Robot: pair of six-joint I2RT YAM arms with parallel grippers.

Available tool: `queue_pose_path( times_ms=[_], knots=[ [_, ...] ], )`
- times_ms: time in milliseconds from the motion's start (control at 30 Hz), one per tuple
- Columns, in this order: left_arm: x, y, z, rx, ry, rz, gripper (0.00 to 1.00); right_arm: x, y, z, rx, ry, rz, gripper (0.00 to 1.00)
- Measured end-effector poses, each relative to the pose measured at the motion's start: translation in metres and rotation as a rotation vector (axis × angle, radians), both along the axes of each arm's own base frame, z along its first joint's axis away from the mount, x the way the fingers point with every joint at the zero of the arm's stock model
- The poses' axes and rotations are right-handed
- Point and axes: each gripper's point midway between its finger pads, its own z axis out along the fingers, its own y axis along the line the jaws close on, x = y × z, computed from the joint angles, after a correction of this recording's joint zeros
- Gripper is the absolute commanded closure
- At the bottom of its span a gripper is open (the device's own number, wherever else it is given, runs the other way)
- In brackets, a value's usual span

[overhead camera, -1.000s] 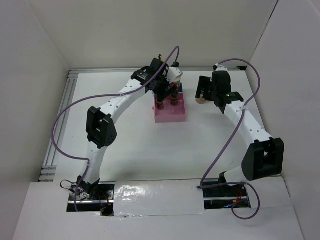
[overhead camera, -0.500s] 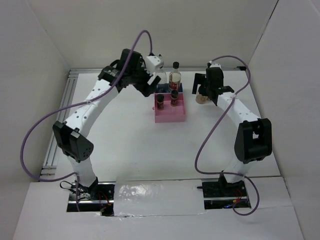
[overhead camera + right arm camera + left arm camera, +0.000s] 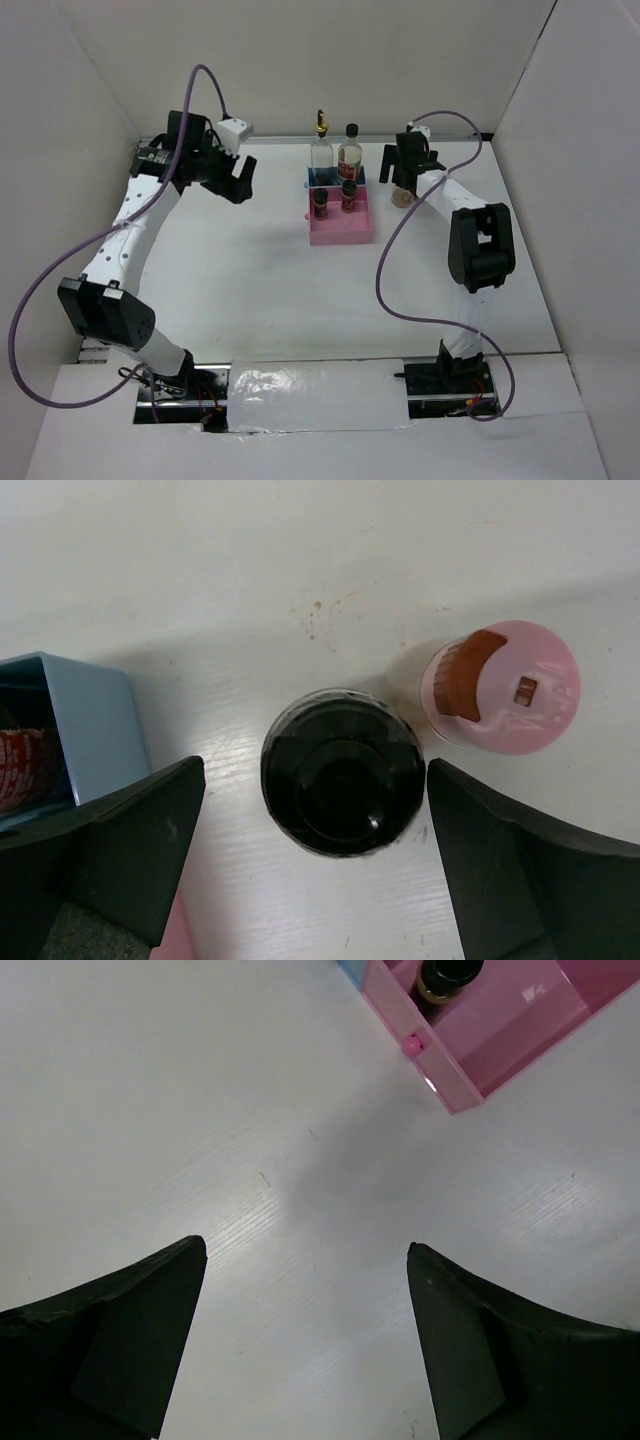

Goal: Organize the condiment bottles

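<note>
Two tall bottles stand upright in the blue tray (image 3: pixel 312 177) at the back of the table (image 3: pixel 260 270): the pourer bottle (image 3: pixel 321 148) on the left, the capped bottle (image 3: pixel 349 152) with its red label on the right. Touching that tray's near side is the pink tray (image 3: pixel 340 228), with two dark-lidded jars (image 3: pixel 321 204) side by side at its far end. A third jar (image 3: pixel 343 770) stands on the table just right of the blue tray, and the shaker (image 3: pixel 500 685) stands just beside it. Over this jar the right gripper (image 3: pixel 315 770) has its jaws spread wide and holds nothing. Whether the fingers (image 3: pixel 110 860) reach down around the jar I cannot tell. Well left of the trays, the left gripper (image 3: pixel 305 1252) hangs over the table, jaws wide apart and empty.
</note>
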Motion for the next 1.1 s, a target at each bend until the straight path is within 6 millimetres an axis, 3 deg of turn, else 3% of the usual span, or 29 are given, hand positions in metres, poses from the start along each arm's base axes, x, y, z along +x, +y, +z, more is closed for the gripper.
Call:
queue_pose_path(
  times_ms=[167, 400, 533, 567, 633, 733, 867, 967, 1100],
  knots=[
    [-0.002, 0.023, 0.016, -0.043, -0.028, 0.053, 0.06, 0.010, 0.008, -0.004, -0.029, -0.005, -0.013, 0.13],
    [-0.003, 0.026, 0.019, -0.073, -0.024, 0.058, 0.06, 0.013, 0.015, -0.006, -0.038, -0.010, -0.036, 0.18],
    [-0.003, 0.027, 0.020, -0.082, -0.023, 0.057, 0.06, 0.014, 0.012, -0.006, -0.037, -0.014, -0.053, 0.47],
    [-0.003, 0.027, 0.020, -0.084, -0.022, 0.058, 0.06, 0.014, 0.012, -0.006, -0.034, -0.017, -0.058, 0.62],
    [-0.003, 0.028, 0.020, -0.086, -0.023, 0.058, 0.06, 0.014, 0.012, -0.006, -0.033, -0.017, -0.059, 0.80],
    [-0.003, 0.028, 0.020, -0.089, -0.021, 0.057, 0.06, 0.014, 0.012, -0.006, -0.035, -0.017, -0.057, 1.00],
    [-0.003, 0.029, 0.019, -0.089, -0.018, 0.059, 0.06, 0.011, 0.013, -0.005, -0.054, -0.011, -0.049, 1.00],
    [-0.004, 0.029, 0.019, -0.088, -0.016, 0.058, 0.06, -0.007, 0.014, 0.004, -0.073, -0.005, -0.035, 1.00],
    [-0.004, 0.028, 0.019, -0.091, -0.016, 0.055, 0.06, -0.032, 0.015, 0.045, -0.089, -0.056, -0.024, 1.00]
  ],
)
